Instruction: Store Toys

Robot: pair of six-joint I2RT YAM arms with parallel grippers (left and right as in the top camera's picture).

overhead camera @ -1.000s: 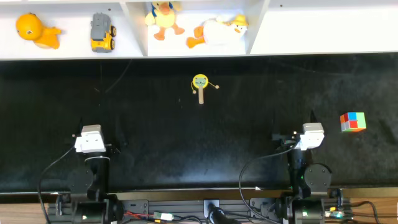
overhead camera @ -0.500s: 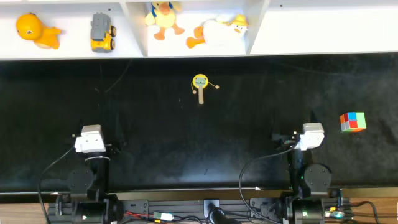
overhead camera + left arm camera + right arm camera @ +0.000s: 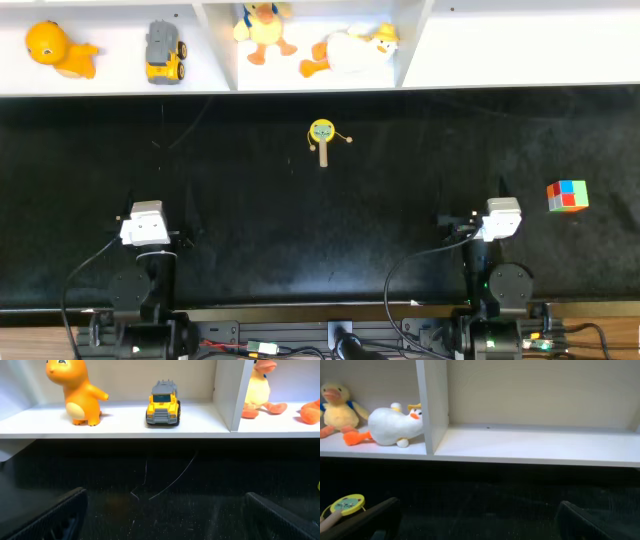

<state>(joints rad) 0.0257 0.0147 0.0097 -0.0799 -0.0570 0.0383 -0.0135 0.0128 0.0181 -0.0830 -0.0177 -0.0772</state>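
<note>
The black table (image 3: 300,230) carries a white shelf (image 3: 500,75) along its far edge. Near the front edge the left gripper (image 3: 165,520) and the right gripper (image 3: 477,522) both have their fingers spread wide and hold nothing. The middle compartment holds a white plush duck (image 3: 350,50) and a yellow plush duck (image 3: 264,30). The left compartment holds an orange figure (image 3: 58,48) and a yellow truck (image 3: 164,52). A colour cube (image 3: 567,196) lies near the table's right edge. A small rattle drum (image 3: 322,135) lies near the middle of the far edge.
</note>
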